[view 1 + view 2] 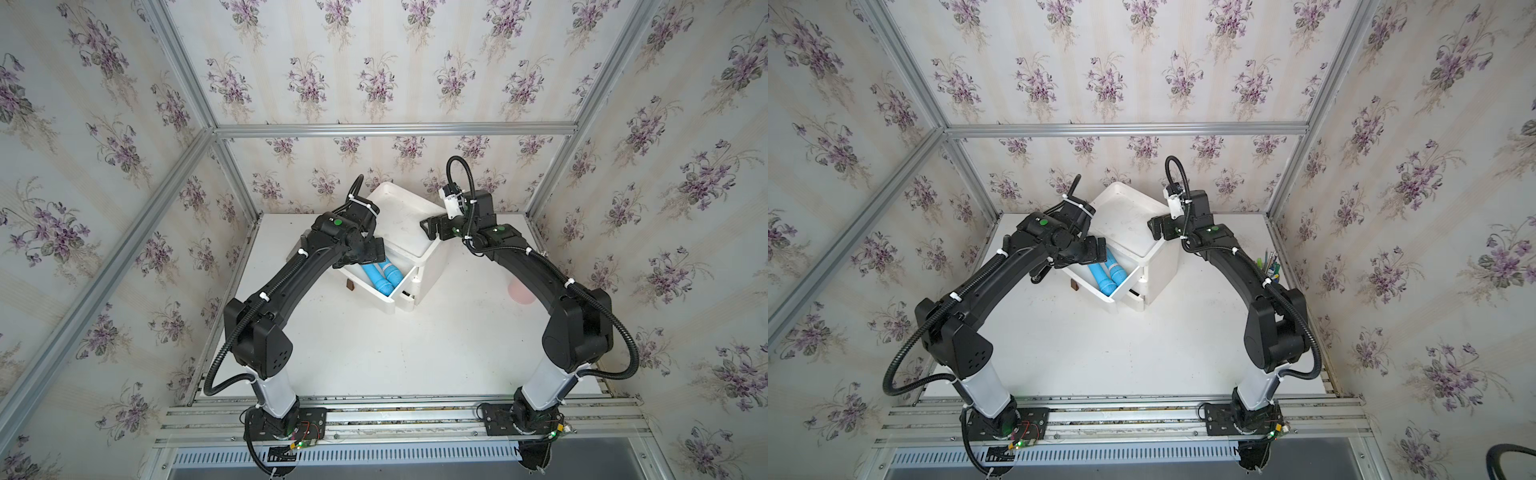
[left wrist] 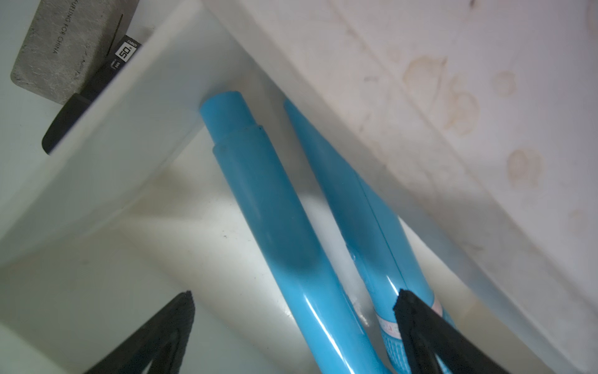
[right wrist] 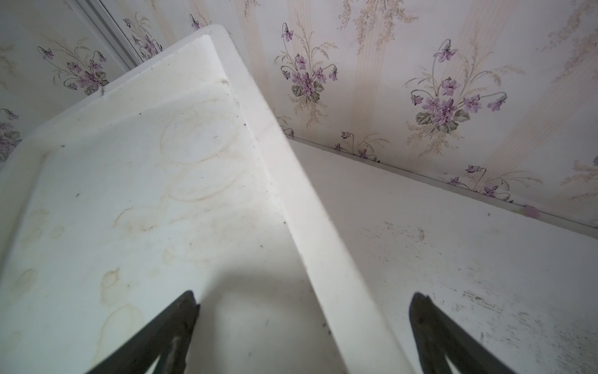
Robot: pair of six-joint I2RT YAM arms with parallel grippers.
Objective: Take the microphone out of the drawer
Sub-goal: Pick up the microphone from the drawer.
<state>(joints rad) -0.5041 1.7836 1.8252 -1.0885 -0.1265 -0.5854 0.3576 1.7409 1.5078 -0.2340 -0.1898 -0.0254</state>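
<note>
At the left, the left gripper [image 1: 365,254] hangs over the open drawer [image 1: 368,293] of a white drawer unit [image 1: 399,208], its fingers spread wide and holding nothing. In the left wrist view they straddle a blue tube [image 2: 275,210] and the blue microphone [image 2: 356,200]. These lie side by side inside the drawer, the microphone nearer the unit's body. One fingertip [image 2: 417,317] overlaps its pale band; contact cannot be told. Farther right, the right gripper [image 3: 304,295] hovers above the right edge of the unit's stained top, fingers likewise wide and empty.
</note>
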